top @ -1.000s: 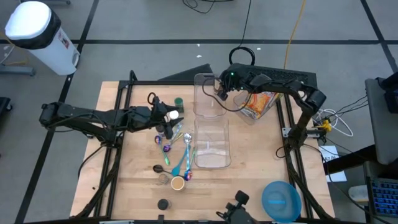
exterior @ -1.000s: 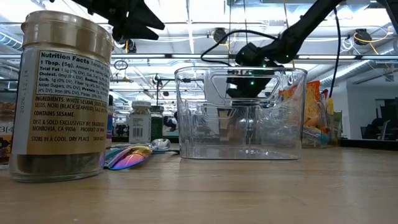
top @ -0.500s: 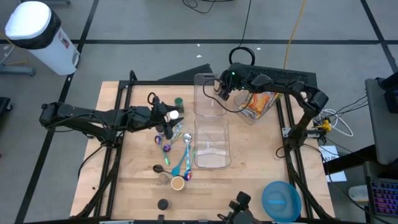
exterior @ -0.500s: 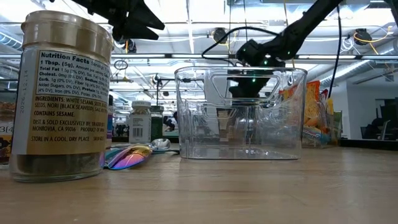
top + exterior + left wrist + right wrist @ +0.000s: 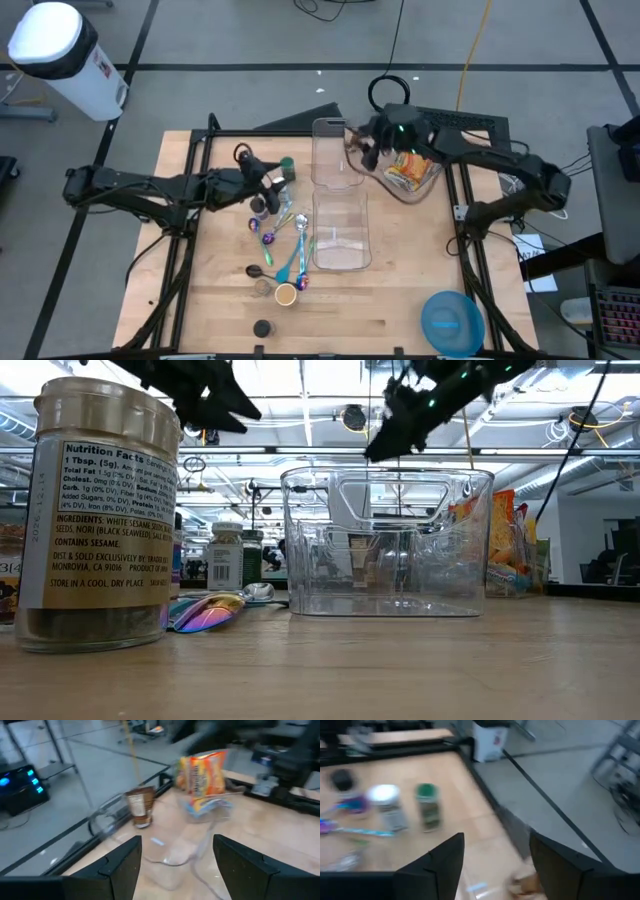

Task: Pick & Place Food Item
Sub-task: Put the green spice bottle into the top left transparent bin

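Note:
A brown food pouch stands upright by the far clear bin (image 5: 334,155); whether inside it, I cannot tell. Orange snack bags (image 5: 408,168) lie in a clear bowl at the far right and show in the left wrist view (image 5: 204,770). My right gripper (image 5: 366,150) is open and empty, high above the far bin's right edge (image 5: 400,420). My left gripper (image 5: 264,176) is open and empty, raised over a white-lidded jar (image 5: 387,806) and a green-lidded jar (image 5: 287,164).
A second clear bin (image 5: 340,232) sits nearer the front. Several coloured spoons (image 5: 290,240) lie left of it. Small jars (image 5: 262,288) stand near the front edge, one large in the low view (image 5: 100,510). A blue bowl (image 5: 447,322) sits at the front right.
My right gripper has risen out of the far clear bin and gone a little toward the table's right edge. My left gripper has gone slightly toward the far edge.

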### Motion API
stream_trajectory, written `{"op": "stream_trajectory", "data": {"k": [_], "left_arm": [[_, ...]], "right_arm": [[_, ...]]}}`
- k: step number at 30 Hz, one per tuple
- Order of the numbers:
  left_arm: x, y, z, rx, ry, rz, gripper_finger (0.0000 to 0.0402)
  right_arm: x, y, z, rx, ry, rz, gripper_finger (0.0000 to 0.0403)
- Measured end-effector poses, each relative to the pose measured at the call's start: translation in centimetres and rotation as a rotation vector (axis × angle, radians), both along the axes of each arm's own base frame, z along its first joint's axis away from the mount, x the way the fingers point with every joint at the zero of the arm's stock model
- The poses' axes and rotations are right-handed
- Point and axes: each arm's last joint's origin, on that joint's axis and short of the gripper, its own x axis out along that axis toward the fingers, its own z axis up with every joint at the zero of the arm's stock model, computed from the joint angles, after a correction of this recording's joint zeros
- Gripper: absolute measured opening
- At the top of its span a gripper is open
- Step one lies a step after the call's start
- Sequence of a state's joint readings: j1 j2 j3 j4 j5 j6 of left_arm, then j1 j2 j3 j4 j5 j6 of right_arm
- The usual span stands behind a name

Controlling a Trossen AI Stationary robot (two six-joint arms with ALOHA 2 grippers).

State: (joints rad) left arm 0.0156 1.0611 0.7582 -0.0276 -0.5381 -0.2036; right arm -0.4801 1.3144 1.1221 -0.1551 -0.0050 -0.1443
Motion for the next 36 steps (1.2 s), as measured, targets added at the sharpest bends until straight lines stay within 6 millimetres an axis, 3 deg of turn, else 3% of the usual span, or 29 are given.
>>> {"op": "stream_trajectory", "data": {"k": [9, 15, 18, 24, 36], "left_arm": [[-0.3, 6.9, 2.1, -0.232, 0.221, 0.051, 0.0253], [2.7, 10.5, 1.1, -0.39, 0.335, -0.089, 0.0265], [4.1, 11.6, 0.3, -0.427, 0.431, -0.058, 0.0281], [5.6, 13.0, -2.0, -0.428, 0.611, 0.073, 0.0307], [6.3, 14.9, -5.0, -0.542, 0.693, 0.058, 0.0322]], "right_arm": [[-2.1, 5.9, -0.4, 0.019, -0.114, 0.143, 0.0213], [-2.7, 8.8, -2.7, -0.009, -0.231, 0.23, 0.0215], [-3.1, 9.6, -3.7, -0.053, -0.266, 0.229, 0.0213], [-3.6, 10.4, -3.3, -0.095, -0.282, 0.239, 0.021], [-3.6, 11.4, -3.6, -0.079, -0.252, 0.284, 0.0206]]}}
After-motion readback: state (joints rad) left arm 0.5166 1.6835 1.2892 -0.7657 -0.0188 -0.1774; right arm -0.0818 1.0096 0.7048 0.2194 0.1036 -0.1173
